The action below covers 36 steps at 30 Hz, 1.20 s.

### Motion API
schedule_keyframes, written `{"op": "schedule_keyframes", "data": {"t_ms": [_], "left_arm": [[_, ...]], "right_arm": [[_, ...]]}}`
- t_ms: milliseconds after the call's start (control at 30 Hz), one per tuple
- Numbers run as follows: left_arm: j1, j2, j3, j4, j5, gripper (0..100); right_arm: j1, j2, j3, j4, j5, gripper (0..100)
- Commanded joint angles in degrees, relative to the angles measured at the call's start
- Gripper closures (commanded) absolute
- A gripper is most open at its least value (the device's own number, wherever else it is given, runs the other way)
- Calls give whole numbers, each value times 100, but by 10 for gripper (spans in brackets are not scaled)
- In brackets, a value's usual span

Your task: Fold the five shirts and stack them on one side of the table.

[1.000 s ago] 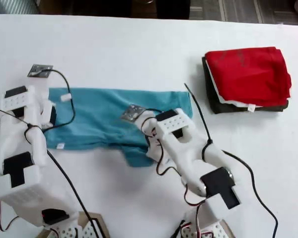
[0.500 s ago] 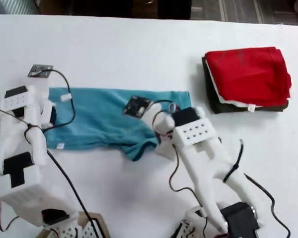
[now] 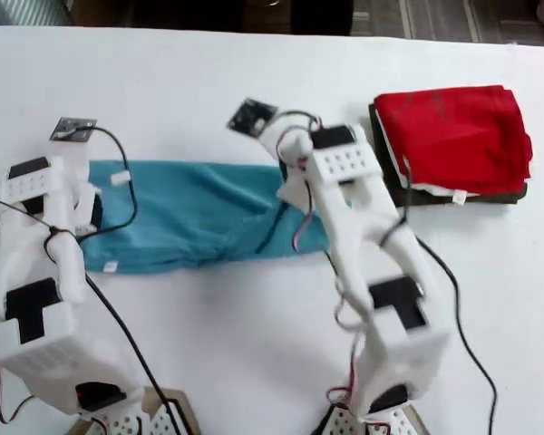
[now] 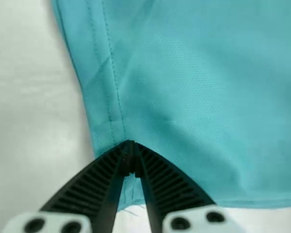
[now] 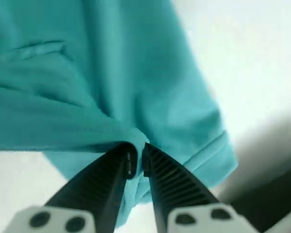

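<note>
A red-topped folded stack (image 3: pixel 453 145) lies near my right gripper (image 5: pixel 136 158); it and my left gripper (image 4: pixel 131 155) each pinch the rumpled teal shirt (image 3: pixel 190 213).

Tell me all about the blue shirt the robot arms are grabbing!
The blue-green shirt looks like soft, finely knit cloth with stitched hems and a small white tag on one edge. It lies in a long band across the white table, a bit wrinkled. The left gripper is shut on the hem at one end. The right gripper pinches a bunched fold at the other end.
</note>
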State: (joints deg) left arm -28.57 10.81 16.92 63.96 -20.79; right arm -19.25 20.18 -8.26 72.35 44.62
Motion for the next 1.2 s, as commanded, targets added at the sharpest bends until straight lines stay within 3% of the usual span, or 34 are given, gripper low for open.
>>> {"op": "schedule_keyframes", "data": {"t_ms": [0,167,333,500,567,600,867,1167], "left_arm": [[26,-299,-110,-62,-35,973],[26,-299,-110,-53,-26,973],[26,-299,-127,-62,-26,973],[26,-299,-127,-62,-26,973],[26,-299,-127,-62,-26,973],[26,-299,-127,-62,-26,973],[26,-308,-136,-62,-26,973],[26,-308,-136,-62,-26,973]], "right_arm": [[110,1200,-1688,382,0,978],[444,2563,-3516,1305,-88,941],[690,3055,-5310,2114,-738,852],[629,3046,-6418,2932,-782,885],[646,2818,-6330,2932,-870,959],[611,2703,-6171,2932,-905,992],[66,470,-2620,2826,-835,975],[-1059,-1218,1442,453,-897,975]]}}
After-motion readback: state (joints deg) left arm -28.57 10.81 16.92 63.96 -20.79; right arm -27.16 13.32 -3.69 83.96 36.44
